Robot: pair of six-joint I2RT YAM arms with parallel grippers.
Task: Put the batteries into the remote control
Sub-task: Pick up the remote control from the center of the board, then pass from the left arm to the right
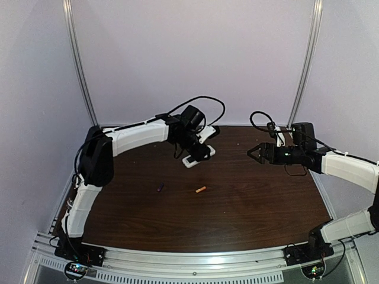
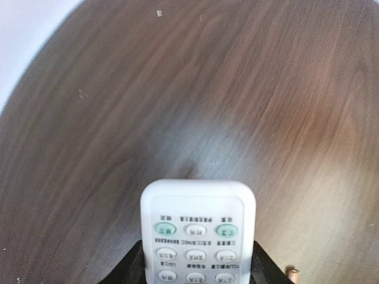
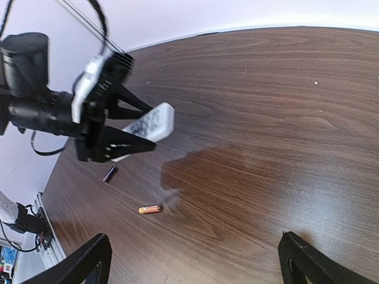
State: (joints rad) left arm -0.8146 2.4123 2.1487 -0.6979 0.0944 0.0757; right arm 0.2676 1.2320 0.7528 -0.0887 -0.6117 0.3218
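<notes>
My left gripper (image 1: 198,155) is shut on the white remote control (image 1: 193,158), button side up, its free end raised a little off the table at the back middle. In the left wrist view the black fingers (image 2: 126,267) press both long sides of the remote control (image 2: 198,219). Two batteries lie loose on the wood nearer the front: a purple one (image 1: 160,187) and an orange one (image 1: 201,189). The right wrist view shows both, purple (image 3: 109,173) and orange (image 3: 150,209). My right gripper (image 1: 251,152) hovers open and holds nothing, to the right of the remote.
The dark wood table (image 1: 249,207) is walled by pale panels at the back and sides. An aluminium rail (image 1: 195,260) runs along the near edge between the arm bases. Black cables loop above both wrists.
</notes>
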